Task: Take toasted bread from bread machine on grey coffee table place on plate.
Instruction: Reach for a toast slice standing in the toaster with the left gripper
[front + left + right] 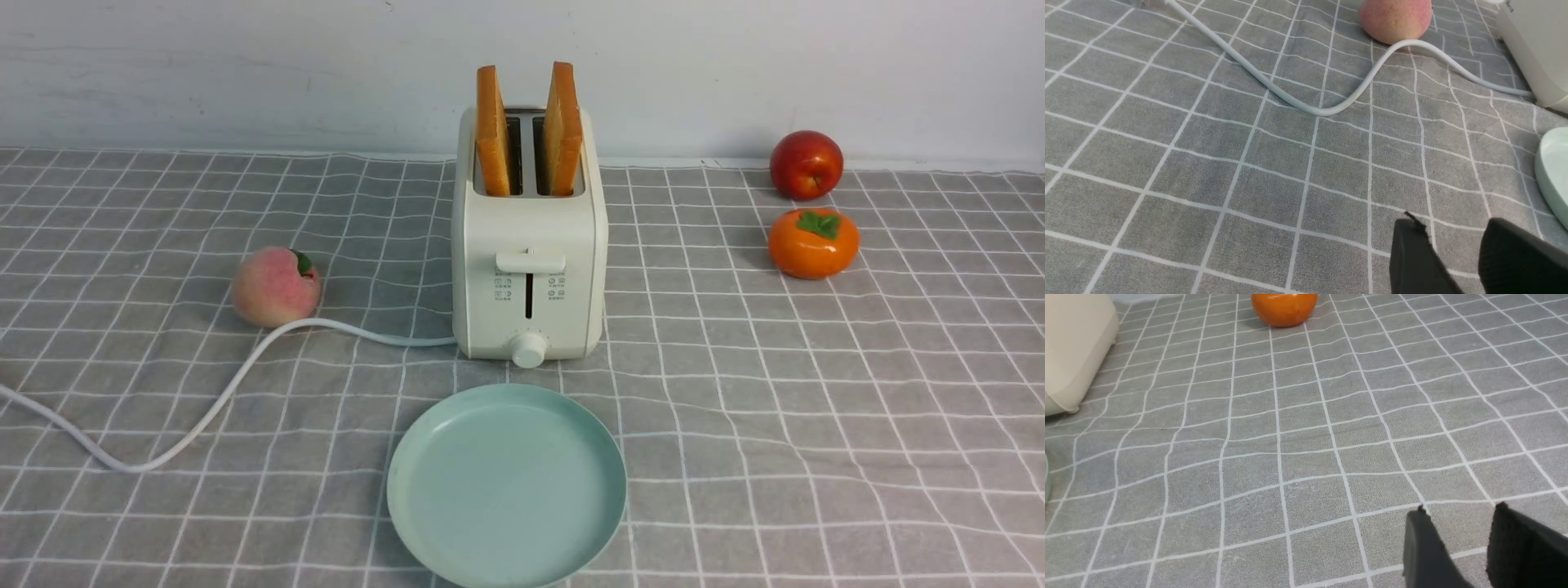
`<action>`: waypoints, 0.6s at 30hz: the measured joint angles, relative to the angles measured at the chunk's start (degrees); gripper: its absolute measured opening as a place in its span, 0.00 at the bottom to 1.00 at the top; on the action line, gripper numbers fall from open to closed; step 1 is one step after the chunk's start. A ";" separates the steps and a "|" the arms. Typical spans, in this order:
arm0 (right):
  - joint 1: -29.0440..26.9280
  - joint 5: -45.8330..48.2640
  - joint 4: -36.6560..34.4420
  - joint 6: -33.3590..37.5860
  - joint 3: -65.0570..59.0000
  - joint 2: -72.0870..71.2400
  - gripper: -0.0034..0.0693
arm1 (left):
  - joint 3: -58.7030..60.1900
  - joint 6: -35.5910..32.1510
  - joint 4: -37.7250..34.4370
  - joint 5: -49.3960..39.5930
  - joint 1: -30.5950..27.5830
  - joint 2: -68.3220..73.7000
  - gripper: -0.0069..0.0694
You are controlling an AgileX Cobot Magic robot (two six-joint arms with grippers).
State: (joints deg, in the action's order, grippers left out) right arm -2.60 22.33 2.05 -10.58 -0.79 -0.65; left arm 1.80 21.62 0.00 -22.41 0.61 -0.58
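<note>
Task not started; both slices remain to be moved. The bench (816,408) carries the bare plate (506,490) at six o'clock of the toaster (529,245). Left slice (492,131) and right slice (563,126) stand in its slots, long axis vertical, faces toward three and nine. I find the left gripper (1453,241) and right gripper (1459,526) parted and empty.

My left gripper (1453,224) and right gripper (1459,510) both hover with black jaws parted, holding nothing
</note>
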 joint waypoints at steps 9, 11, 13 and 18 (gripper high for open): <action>0.00 0.00 -0.08 0.00 0.00 0.00 0.38 | 0.00 -0.05 2.08 0.29 0.00 0.00 0.40; 0.00 -0.05 -0.03 0.00 0.00 0.00 0.38 | 0.00 0.15 3.77 1.94 0.00 0.00 0.40; 0.00 -0.05 0.08 0.00 0.00 0.00 0.38 | 0.00 1.07 3.67 4.52 0.00 0.00 0.40; 0.06 -2.21 -2.44 -0.99 -0.27 0.00 0.38 | 0.00 7.82 -1.25 16.81 0.00 0.00 0.40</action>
State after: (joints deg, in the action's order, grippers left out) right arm -2.55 20.12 -0.39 -11.57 -1.06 -0.65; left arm 1.80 29.44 -1.25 -5.60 0.61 -0.58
